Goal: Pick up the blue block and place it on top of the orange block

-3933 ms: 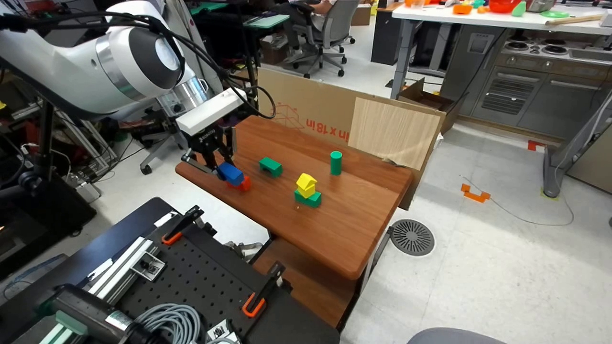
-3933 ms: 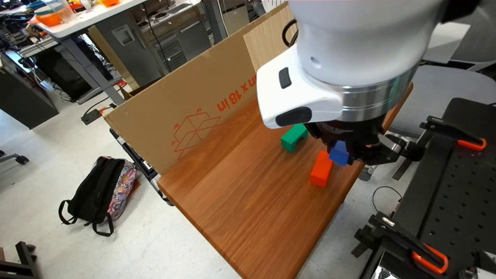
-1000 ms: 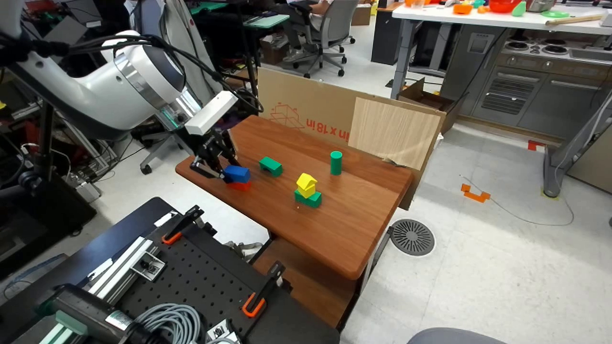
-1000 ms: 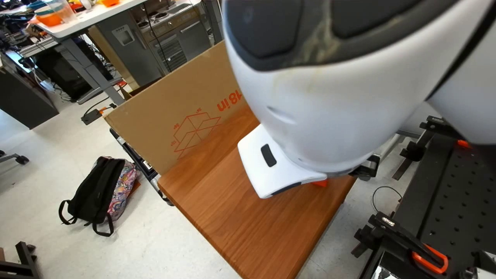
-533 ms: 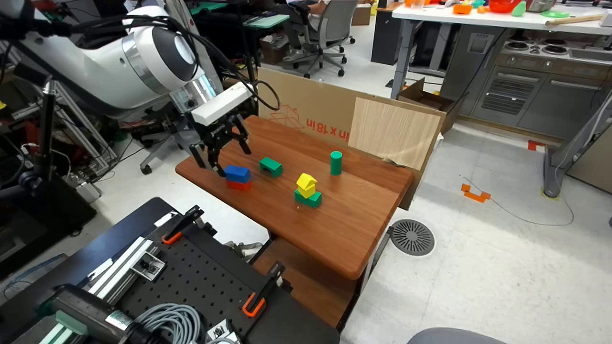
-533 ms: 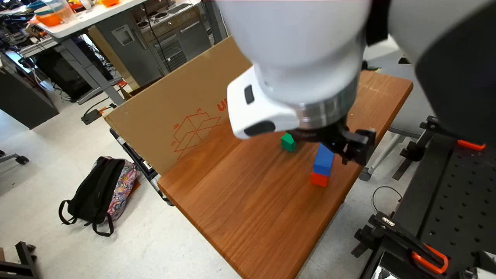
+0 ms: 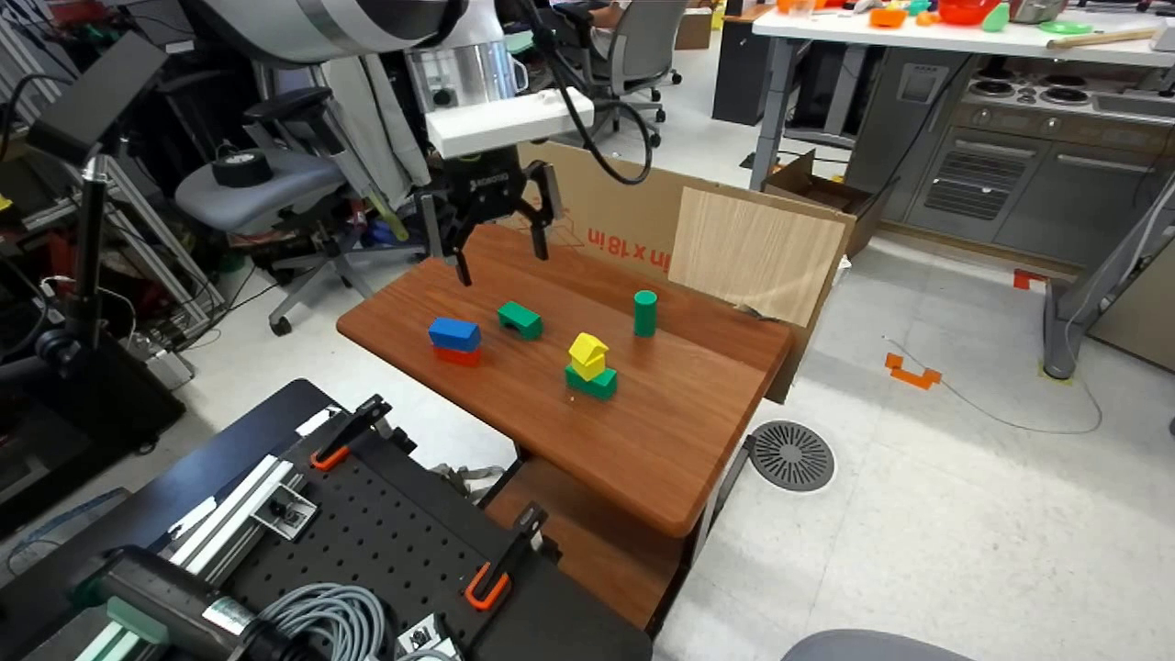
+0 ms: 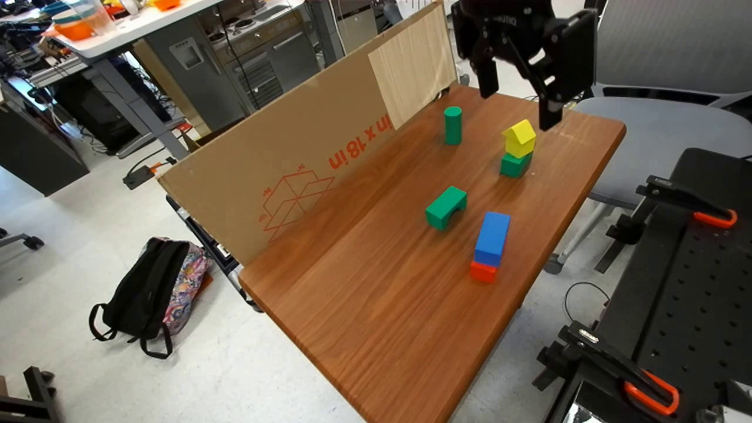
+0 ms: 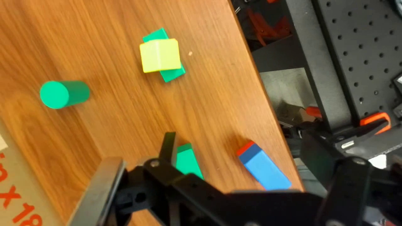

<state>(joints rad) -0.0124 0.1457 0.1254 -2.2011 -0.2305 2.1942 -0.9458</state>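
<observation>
In both exterior views the blue block (image 7: pixel 455 334) (image 8: pixel 492 238) lies flat on top of the orange block (image 7: pixel 457 357) (image 8: pixel 483 271), lined up with it near the table's edge. From above, the wrist view has the blue block (image 9: pixel 267 169) covering nearly all of the orange block (image 9: pixel 245 148), with only a thin red-orange strip showing at its end. My gripper (image 7: pixel 503 264) (image 8: pixel 520 107) hangs well above the table, away from the stack. Its fingers are spread wide, with nothing between them and touching no block.
A green arch block (image 7: pixel 520 319) lies beside the stack. Farther along the table (image 8: pixel 364 329) are a green cylinder (image 7: pixel 645 314) and a yellow roof-topped pile (image 7: pixel 588 356) on a green block (image 7: pixel 592 384). A cardboard wall (image 8: pixel 282 158) borders one long side.
My gripper has let go of the blue block, opened wide and risen away from the stack towards the far side of the table. The blue block has stayed on the orange block.
</observation>
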